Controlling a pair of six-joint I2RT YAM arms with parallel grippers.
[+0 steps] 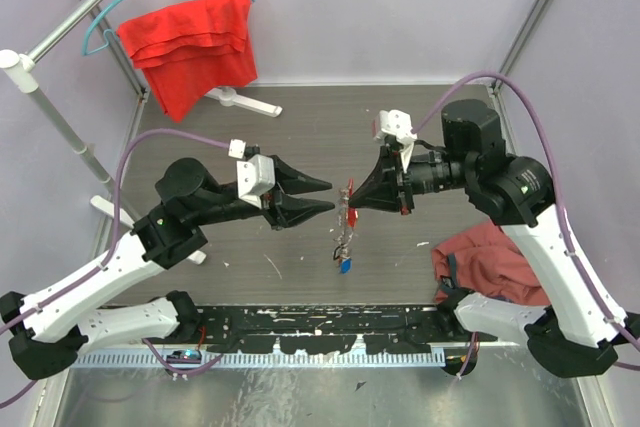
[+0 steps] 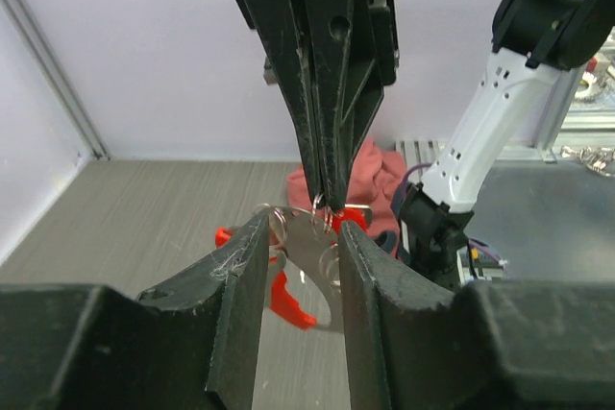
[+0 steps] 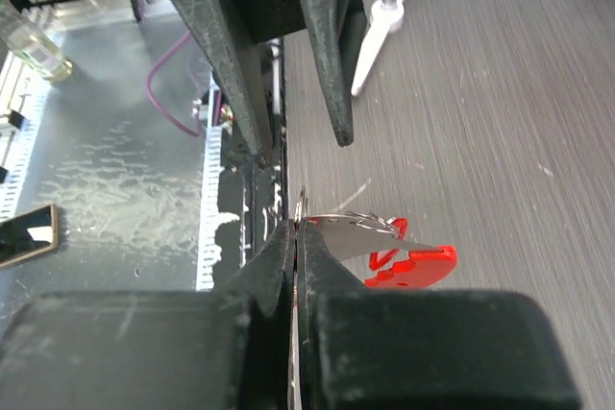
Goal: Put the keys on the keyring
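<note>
My right gripper [image 1: 353,197] is shut on the metal keyring [image 3: 301,203], holding it above the table. The keys [image 1: 345,247] hang below it in a bunch, a red tag [image 1: 349,190] at the top and a blue one [image 1: 345,266] at the bottom. In the right wrist view a flat silver piece and a red key head [image 3: 415,264] stick out beside my shut fingers [image 3: 274,261]. My left gripper [image 1: 330,195] is open just left of the bunch. In its own view its fingertips [image 2: 252,237] flank the silver piece and wire rings [image 2: 280,222], not clamping them. The right gripper's fingers [image 2: 327,93] reach in from the right, nearly level.
A red cloth [image 1: 190,47] hangs on a blue hanger at the back left beside a metal rack pole [image 1: 60,117]. A maroon cloth [image 1: 490,262] lies by the right arm's base. A black strip [image 1: 320,327] runs along the near edge. A phone [image 3: 24,235] lies on the metal surface.
</note>
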